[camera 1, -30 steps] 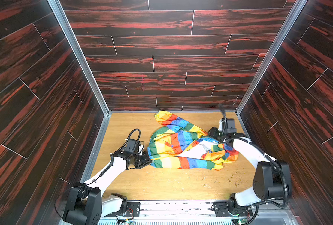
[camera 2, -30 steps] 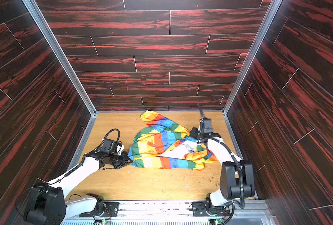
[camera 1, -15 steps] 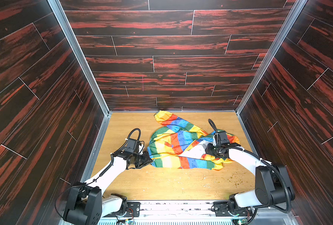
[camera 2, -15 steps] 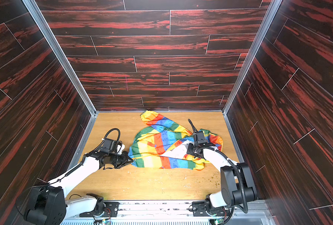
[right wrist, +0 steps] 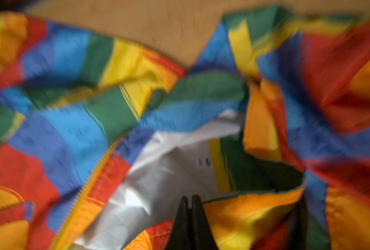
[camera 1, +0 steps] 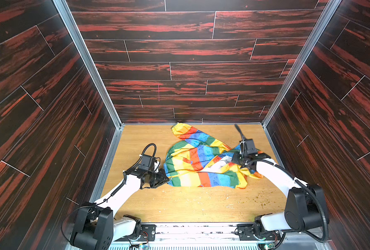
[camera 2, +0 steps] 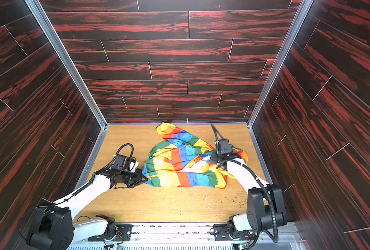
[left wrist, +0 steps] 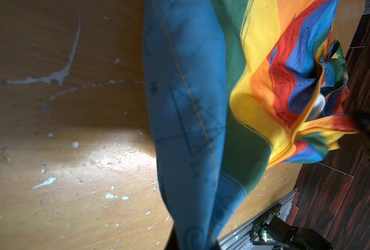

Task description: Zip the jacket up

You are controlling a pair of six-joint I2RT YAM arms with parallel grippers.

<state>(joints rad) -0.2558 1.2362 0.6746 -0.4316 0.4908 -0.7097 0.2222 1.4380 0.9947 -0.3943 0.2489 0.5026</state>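
At the wooden bench [camera 1: 190,205], left gripper [camera 1: 166,175] is pinching the shiny rainbow jacket [camera 1: 199,160]; right gripper [right wrist: 189,200] (closed, catch unclear) is probably seeking its yellow zipper [right wrist: 86,188].

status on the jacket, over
Left gripper shut on jacket corner. Right gripper shut at open front, hold unclear. Zipper undone. No obstacle seen.

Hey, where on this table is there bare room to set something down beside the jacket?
Widest: the table strip between the jacket and the front rail. Also the back-left corner, bordered by the sleeve, left wall and left gripper. Crowded: middle and right, under jacket and right gripper.
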